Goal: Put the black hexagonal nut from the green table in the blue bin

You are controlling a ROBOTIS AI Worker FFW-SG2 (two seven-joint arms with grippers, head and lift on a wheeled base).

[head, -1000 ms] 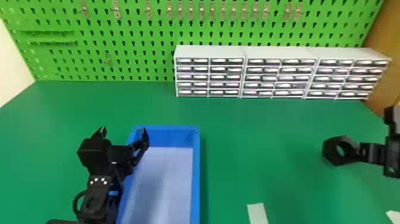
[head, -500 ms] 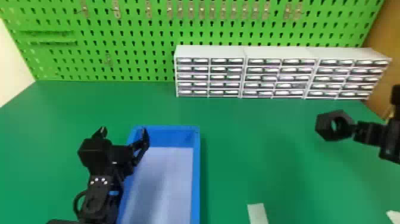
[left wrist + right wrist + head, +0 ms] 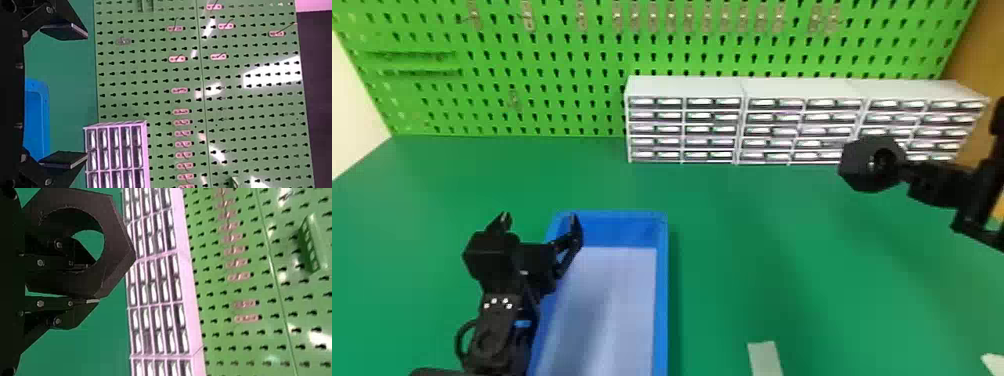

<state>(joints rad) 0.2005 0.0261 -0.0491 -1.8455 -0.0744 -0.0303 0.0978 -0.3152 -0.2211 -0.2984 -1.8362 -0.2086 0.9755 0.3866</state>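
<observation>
The blue rectangular plastic bin (image 3: 662, 295) sits on the green bench (image 3: 782, 260), its floor pale bluish white. The black hexagonal nut (image 3: 854, 170), thick-walled with a large round hole through it, is up off the bench, well apart from the bin, to its right and farther back. The right end effector (image 3: 899, 172) is closed on the nut's wall: the right wrist view shows one black finger (image 3: 80, 264) through the hole and the other against the outside. Its arm comes in from the right edge of the head view, on the nut's side away from the bin.

The left end effector (image 3: 539, 218) is above the bin's far left corner, open, with its two black fingers spread wide and nothing between them. Its arm runs along the bin's left side.

Behind the bin and to its right, a row of white cabinets (image 3: 682, 87) with small drawers stands on the bench. The bright green perforated pegboard (image 3: 547, 60) rises beyond the bin, with small metal hooks (image 3: 652, 17) along its upper part. To the right of the bin, near the head view's bottom edge, a flat whitish strip (image 3: 764, 357) lies on the bench.
</observation>
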